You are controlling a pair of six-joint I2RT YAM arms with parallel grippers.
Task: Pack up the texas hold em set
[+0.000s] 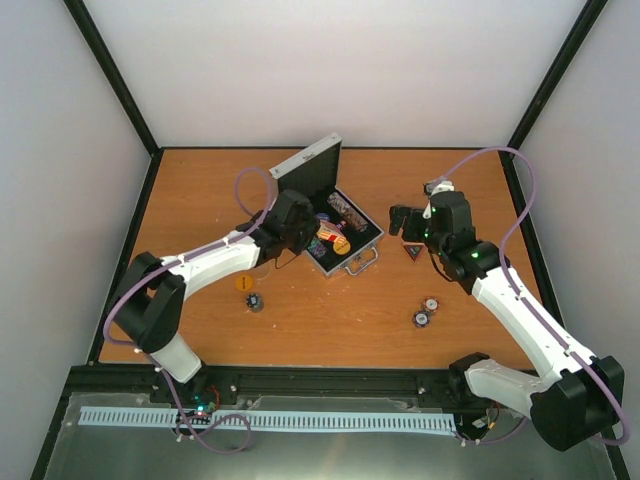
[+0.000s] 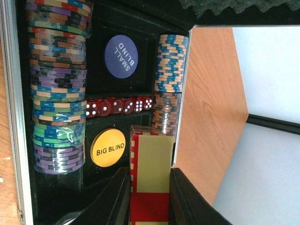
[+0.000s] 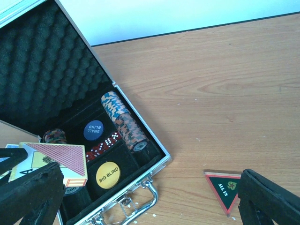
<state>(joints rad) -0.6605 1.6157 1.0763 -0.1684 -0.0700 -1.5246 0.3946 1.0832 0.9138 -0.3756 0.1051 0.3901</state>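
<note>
Red-and-cream card stock fills the gap between the fingers of the left gripper [image 2: 149,187], which is clamped on a card box [image 2: 150,159] by its long sides. The box's long axis runs straight out from the wrist, so its free end points into the open case [image 2: 15,117]. It hangs over the dark pocket between the yellow big blind disc [image 2: 108,147] and the blue-and-orange chip row [image 2: 171,79]. Whether its far end already rests on the lining I cannot tell, since the wrist view flattens the depth. Setting it down looks to depend on keeping that axis parallel to the chip row and sinking straight in. Beyond the box sit a line of red dice [image 2: 119,107], the purple small blind disc [image 2: 121,56] and a taller multicoloured chip row [image 2: 58,84] along the far wall. The left arm is plainly the nearer one for the case. The right gripper [image 1: 402,222] stands with its jaws spread wide and nothing between them, just beside the case's front corner. The dark triangular token [image 3: 224,187] lies on the table near its right finger. Loose chips [image 1: 424,318] and an orange disc [image 1: 241,283] wait on the wood, well apart from the case.
</note>
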